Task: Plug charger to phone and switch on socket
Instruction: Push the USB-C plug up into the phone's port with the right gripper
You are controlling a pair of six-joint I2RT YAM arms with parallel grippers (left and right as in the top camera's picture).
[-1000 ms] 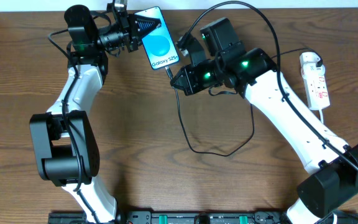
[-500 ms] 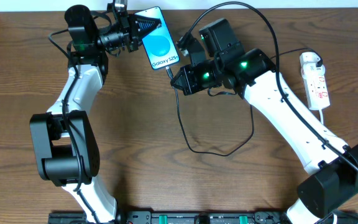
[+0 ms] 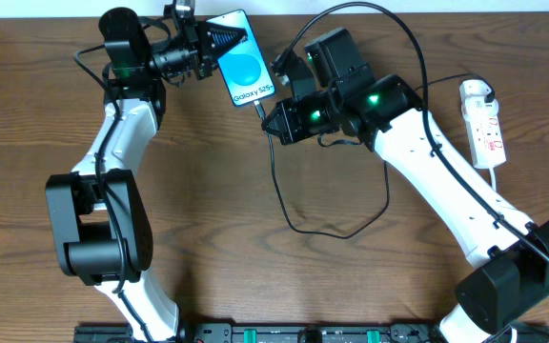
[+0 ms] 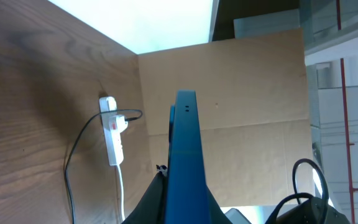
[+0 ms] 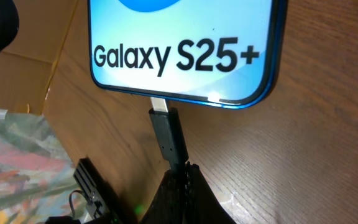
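Charger (image 5: 166, 134) tip pinched in right hand (image 5: 179, 172), metal end meeting phone (image 5: 185, 37) bottom edge, left hand (image 3: 225, 40) clamping phone

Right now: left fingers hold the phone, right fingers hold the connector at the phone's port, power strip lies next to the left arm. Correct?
Not quite. The power strip lies at far right beside the right arm, not the left; the overhead view shows it. The rest is right: the left fingers grip the phone, and the right fingers hold the connector at its port.
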